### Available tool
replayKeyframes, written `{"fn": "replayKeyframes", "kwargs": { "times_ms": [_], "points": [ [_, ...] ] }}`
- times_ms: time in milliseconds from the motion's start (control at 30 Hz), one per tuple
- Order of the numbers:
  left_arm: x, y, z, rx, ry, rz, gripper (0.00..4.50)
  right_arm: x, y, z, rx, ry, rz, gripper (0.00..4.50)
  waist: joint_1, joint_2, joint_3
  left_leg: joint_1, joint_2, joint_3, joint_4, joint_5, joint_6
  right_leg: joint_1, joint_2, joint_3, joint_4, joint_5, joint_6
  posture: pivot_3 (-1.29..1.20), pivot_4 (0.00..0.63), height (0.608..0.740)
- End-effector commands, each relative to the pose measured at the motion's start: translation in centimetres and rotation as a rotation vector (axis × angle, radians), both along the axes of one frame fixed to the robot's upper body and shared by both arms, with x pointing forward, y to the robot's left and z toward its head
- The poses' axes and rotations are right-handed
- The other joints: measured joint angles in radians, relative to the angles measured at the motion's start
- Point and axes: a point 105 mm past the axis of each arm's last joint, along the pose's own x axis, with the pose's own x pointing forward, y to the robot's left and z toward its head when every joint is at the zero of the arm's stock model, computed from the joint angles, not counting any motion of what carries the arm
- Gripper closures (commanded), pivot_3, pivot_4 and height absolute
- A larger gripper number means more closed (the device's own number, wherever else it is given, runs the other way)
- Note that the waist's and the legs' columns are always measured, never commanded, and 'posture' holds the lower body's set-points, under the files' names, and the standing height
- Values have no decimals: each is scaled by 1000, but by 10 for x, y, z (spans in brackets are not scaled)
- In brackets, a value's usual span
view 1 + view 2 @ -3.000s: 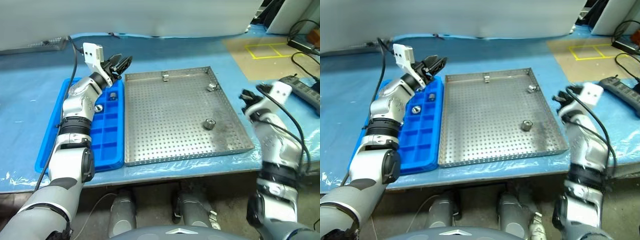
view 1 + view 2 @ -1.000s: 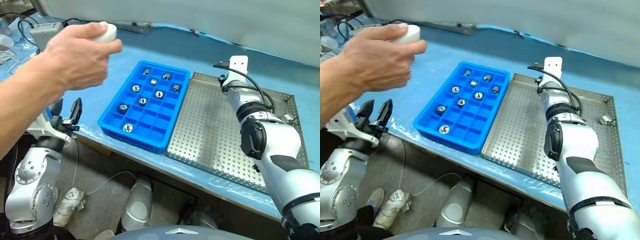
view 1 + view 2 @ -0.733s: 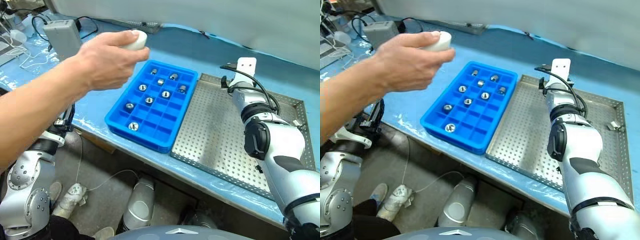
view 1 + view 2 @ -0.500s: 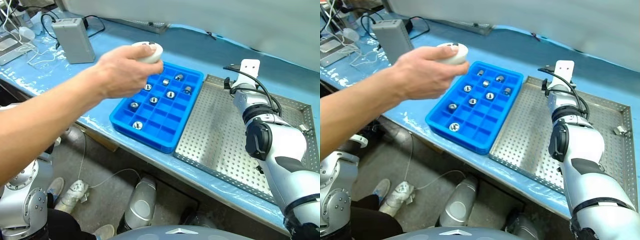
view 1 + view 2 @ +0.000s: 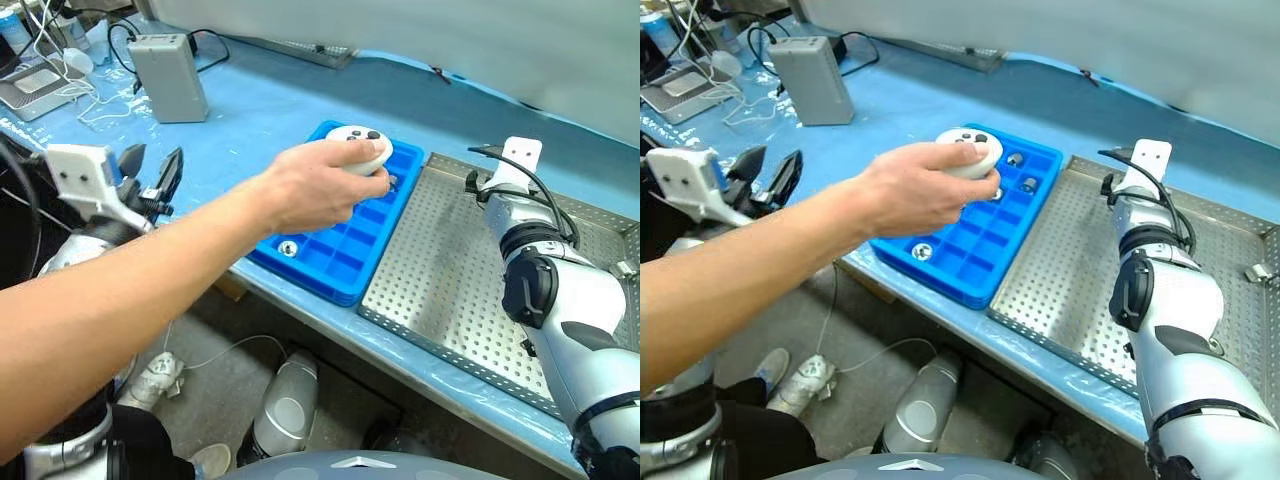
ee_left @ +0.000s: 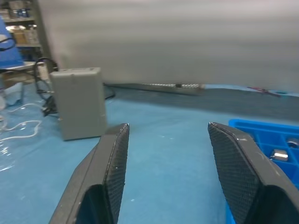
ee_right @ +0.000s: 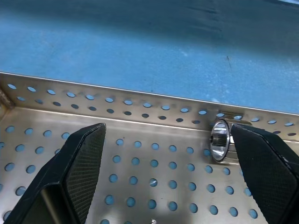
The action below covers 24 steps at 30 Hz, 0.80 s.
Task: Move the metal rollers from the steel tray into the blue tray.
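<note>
A person's forearm [image 5: 110, 330] crossed the lower left of the head view, reaching up toward the centre, and the person's hand [image 5: 310, 190] gripped a small white controller [image 5: 360, 150] with dark buttons, held above the blue tray [image 5: 345, 262]. At the left edge of the frame the left gripper [image 5: 150, 177] stood raised off the table edge, its two black fingers parted with nothing between them; its wrist view showed the same open gap looking out over the blue table cover [image 6: 163, 158].

The blue tray lay mid-frame, partly hidden by the hand. One roller [image 5: 288, 248] sat in a compartment near the tray's near left corner, and more rollers [image 5: 1022, 172] showed in the far compartments past the controller. Just to the right of it, touching or nearly so, lay the steel tray [image 5: 450, 290], its perforated floor running to the right edge of the frame.

The right arm stretched along the right side of the frame to the tray's far rim, where the right gripper [image 7: 166, 154] hung over the perforated floor with its fingers spread wide and empty. In its wrist view one metal roller [image 7: 219, 140] lay on its side against the tray's far wall, just beside one finger [image 7: 273, 163] but apart from it. Another small metal piece [image 5: 1255, 272] lay at the tray's right edge; I could not tell its shape.

In the upper left, on the table cover, stood a grey box [image 5: 168, 75] with cables [image 5: 90, 110] around it.
</note>
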Motion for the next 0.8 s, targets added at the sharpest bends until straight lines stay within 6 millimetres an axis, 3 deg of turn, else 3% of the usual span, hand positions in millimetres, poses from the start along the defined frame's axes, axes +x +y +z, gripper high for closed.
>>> {"fn": "replayKeyframes", "kwargs": {
  "times_ms": [33, 367, 800],
  "points": [
    [10, -16, 12, 31, -38, -59, 1689, -2, -10, 9, -7, -23, -26, 60, -2, 0, 0, -1, -1, 0, 0, 0, 0, -1, 0, 1, 1, 0, 0, 854, 150, 740],
    [30, -51, 9, 40, -14, -164, 1689, -5, -19, 15, 8, -44, -63, 60, -17, 0, 0, -2, -1, 0, 1, 1, -1, -3, 1, 2, 1, 0, 0, 845, 150, 740],
    [38, -71, 15, 14, -27, -221, 1689, -9, -29, 18, 58, -60, -108, 60, -14, 0, 0, -2, -1, 0, 2, 1, -1, -3, 0, 2, 2, 1, -1, 855, 150, 740]
  ]
}}
